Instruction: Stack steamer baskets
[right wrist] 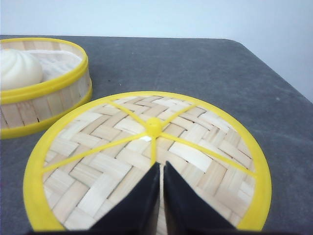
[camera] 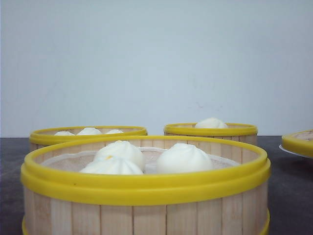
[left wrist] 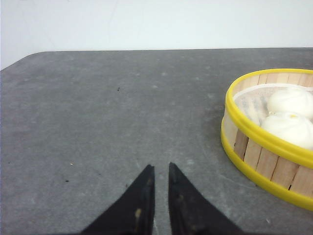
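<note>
Three steamer baskets with pale slat walls and yellow rims show in the front view. The nearest basket (camera: 146, 205) holds three white buns. Behind it stand a back-left basket (camera: 88, 135) with buns and a back-right basket (camera: 210, 130) with one bun. Neither gripper appears in the front view. My left gripper (left wrist: 161, 169) hovers shut and empty over bare table, with a basket (left wrist: 266, 147) off to one side. My right gripper (right wrist: 161, 165) is shut and empty just above a round woven lid (right wrist: 112, 161) with a yellow rim and knob. A basket with a bun (right wrist: 44, 93) stands beside that lid.
The table is dark grey, and its rounded corners show in both wrist views. At the front view's right edge, the yellow-rimmed lid (camera: 299, 141) rests on a white plate (camera: 289, 152). A plain white wall lies behind.
</note>
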